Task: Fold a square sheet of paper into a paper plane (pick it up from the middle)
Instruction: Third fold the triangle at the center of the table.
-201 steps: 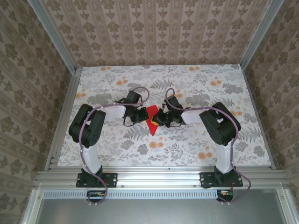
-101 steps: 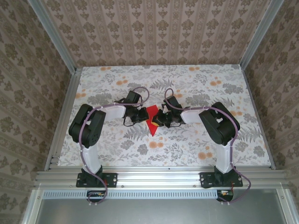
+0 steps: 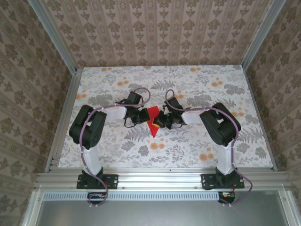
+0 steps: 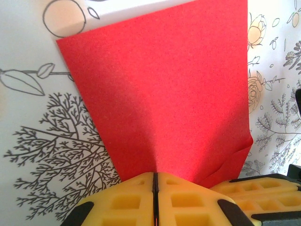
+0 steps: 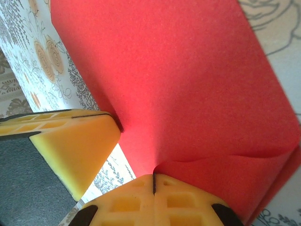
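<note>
**One red sheet clamped between two grippers over a floral table**

In the top external view, two arms are counted, one bolted at each end of the near rail. Both are bent inward so that their wrists meet near the middle of the table [image 3: 197, 141]. One sheet of paper [image 3: 153, 124] is seen there, bright red. It lies between the left gripper [image 3: 144, 117] and the right gripper [image 3: 161, 120], and it narrows to a point directed at the near edge. The tabletop is covered in a pale print of grey leaves and orange flowers. It is enclosed on three sides by walls [image 3: 155, 33] papered in a beige damask pattern. Aluminium posts [image 3: 51, 35] are set at the two far corners, and an aluminium rail [image 3: 155, 180] runs along the near edge.

In the left wrist view, the left gripper's two yellow pads [image 4: 127, 203] are pressed together. The sheet of paper is pinched in the seam between them and fans out from there as a broad red panel. A small crease is seen at its lower right edge. One pad of the right gripper is seen just beside that crease, at the lower right.

In the right wrist view, the right gripper's two pads [image 5: 188, 201] are likewise closed, and the red paper is caught in their seam. A soft fold runs from the seam towards the right. One yellow pad of the left gripper is seen at the left, touching the sheet's edge.
</note>
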Robot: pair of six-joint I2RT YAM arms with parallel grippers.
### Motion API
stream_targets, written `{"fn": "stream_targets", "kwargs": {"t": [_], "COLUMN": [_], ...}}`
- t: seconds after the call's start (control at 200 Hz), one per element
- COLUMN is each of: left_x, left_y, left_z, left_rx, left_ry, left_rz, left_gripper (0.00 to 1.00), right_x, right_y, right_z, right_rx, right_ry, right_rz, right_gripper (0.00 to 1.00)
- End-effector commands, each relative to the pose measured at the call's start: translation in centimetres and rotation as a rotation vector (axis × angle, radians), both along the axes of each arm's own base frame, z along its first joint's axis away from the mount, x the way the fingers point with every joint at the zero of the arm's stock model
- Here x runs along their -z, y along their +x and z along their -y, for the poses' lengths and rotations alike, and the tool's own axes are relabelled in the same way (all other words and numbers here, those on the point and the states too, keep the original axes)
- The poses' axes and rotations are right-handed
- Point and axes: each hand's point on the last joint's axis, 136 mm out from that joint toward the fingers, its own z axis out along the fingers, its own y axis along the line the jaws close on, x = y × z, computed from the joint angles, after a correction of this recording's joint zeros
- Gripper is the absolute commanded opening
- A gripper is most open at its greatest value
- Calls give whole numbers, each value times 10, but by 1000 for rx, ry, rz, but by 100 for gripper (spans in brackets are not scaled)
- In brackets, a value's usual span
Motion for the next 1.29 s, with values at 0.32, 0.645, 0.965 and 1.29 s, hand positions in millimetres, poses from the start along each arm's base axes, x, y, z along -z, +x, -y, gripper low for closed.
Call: {"fn": "stream_targets", "kwargs": {"t": [0.32,0.645,0.965,1.29], "left_x": [18,16,3,-28], "left_y": [-11,-10,-2,-19], "left_z": [-4,-4,-4,6], "left_rx": [20,19,9,23], "left_ry": [58,57,43,-104], "left_rz": [-46,-42,-17,-3], "left_gripper": [10,10,10,9], "right_x": [10,21,24,30], "right_y": [1,-4,-9,-11], "right_z": [-3,1,7,14], "right_rx": [-3,-6,-14,-10], "right_ry": [-14,-39,-79,-121], "right_rz": [-22,-47,-42,-54], "right_gripper": [0,29,15,0]}}
